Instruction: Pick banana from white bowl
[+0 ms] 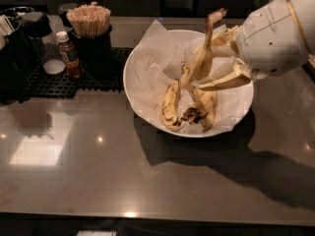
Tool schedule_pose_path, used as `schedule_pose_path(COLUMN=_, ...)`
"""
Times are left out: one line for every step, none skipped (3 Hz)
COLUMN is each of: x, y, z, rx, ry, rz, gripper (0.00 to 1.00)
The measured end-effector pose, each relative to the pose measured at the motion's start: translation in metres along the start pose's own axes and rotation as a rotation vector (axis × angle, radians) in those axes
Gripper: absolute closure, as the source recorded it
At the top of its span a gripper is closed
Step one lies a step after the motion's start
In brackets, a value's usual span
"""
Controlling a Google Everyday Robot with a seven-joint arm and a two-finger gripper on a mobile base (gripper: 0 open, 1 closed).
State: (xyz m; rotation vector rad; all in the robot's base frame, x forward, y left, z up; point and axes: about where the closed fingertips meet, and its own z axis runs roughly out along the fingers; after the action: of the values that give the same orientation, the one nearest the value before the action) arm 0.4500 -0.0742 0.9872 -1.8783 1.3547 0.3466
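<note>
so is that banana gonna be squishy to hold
Probably soft: the banana is brown-speckled, so the claw, shut on it above the white bowl, could bruise it. It stands stem-up without sagging, so it is likely stiff enough. The thin dried stem may snap if knocked.

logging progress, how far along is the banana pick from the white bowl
Done: the gripper, over the right side of the white bowl, is shut on the banana. In hand: it is held stem-up, lower end just above the other bananas lying in the bowl. Left: carry it clear of the rim.
</note>
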Motion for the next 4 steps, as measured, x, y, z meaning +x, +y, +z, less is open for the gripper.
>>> schedule_pose_path(x=-0.007, y=0.013, z=-0.013, rx=0.104, ry=-0.028, rz=-0.021, gripper=1.00)
schedule_pose_path(x=-0.006, y=0.026, z=-0.015, rx=0.189, ry=-0.085, rz=-0.035, gripper=1.00)
schedule_pose_path(x=0.015, y=0.040, z=0.000, rx=0.244, ry=-0.179, rz=-0.007, gripper=1.00)
schedule_pose_path(x=0.014, y=0.040, z=0.009, rx=0.284, ry=-0.296, rz=-0.044, gripper=1.00)
